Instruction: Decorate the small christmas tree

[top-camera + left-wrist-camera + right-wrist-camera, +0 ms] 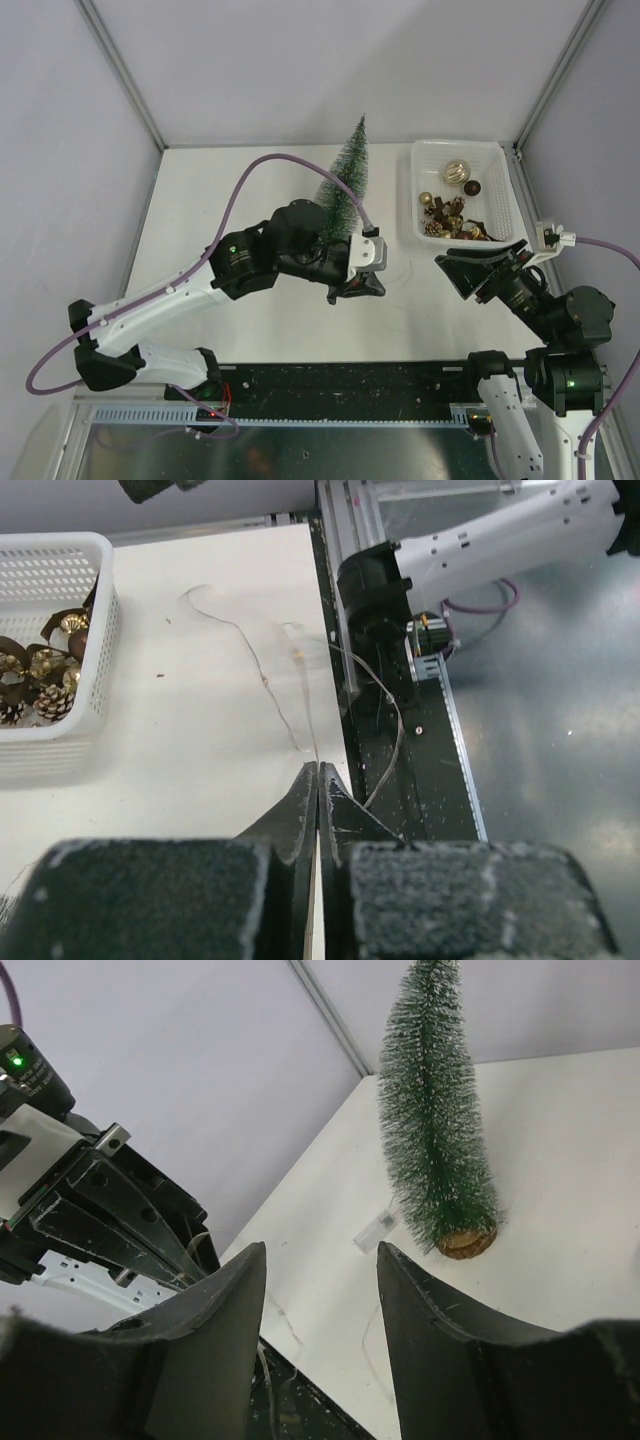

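- Stringing step, as I judge it: my left gripper (317, 772) is closed tight, fingertips pressed together, with a thin light wire (262, 675) running into the tips. It looks pinched there, though the contact itself is too fine to see for certain.
- The wire trails in loose curves over the white table (180, 750) and off its near edge.
- My right gripper (320, 1252) stands about half open, nothing between its fingers and touching nothing. It faces the small christmas tree (435, 1130).
- The tree stands upright on its wooden disc toward the back of the table, with a small clear box (375, 1231) just beside its base. The white basket (95, 630) of gold ornaments sits to its right.
- Next move, in my judgement: lift the wire to the tree and drape it around the bristles without tipping the tree.
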Controlling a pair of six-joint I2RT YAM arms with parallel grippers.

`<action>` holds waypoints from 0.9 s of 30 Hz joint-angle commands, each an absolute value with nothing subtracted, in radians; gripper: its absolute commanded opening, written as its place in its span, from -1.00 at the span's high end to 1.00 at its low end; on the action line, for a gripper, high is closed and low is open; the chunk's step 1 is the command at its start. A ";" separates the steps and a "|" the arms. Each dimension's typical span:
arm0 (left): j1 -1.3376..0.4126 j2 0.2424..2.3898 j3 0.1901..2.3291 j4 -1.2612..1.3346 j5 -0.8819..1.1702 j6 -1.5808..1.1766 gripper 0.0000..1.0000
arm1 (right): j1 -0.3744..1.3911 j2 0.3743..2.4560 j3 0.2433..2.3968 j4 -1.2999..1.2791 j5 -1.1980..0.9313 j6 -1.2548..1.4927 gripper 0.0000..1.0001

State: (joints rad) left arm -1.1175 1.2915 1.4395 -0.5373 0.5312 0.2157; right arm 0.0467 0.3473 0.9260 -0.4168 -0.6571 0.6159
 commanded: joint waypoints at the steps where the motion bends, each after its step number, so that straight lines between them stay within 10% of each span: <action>1: -1.117 1.226 1.453 -0.619 0.549 0.323 0.99 | 0.051 0.331 0.941 -0.481 -0.683 0.589 -0.06; 27: -1.161 0.942 1.553 -0.947 0.344 0.546 1.00 | 0.057 0.504 0.837 -0.344 -0.614 0.544 -0.03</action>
State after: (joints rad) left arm -1.1545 0.9585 1.4281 -0.9127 0.4133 0.5159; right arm 0.0490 0.4747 0.8516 -0.4339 -0.6163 0.5491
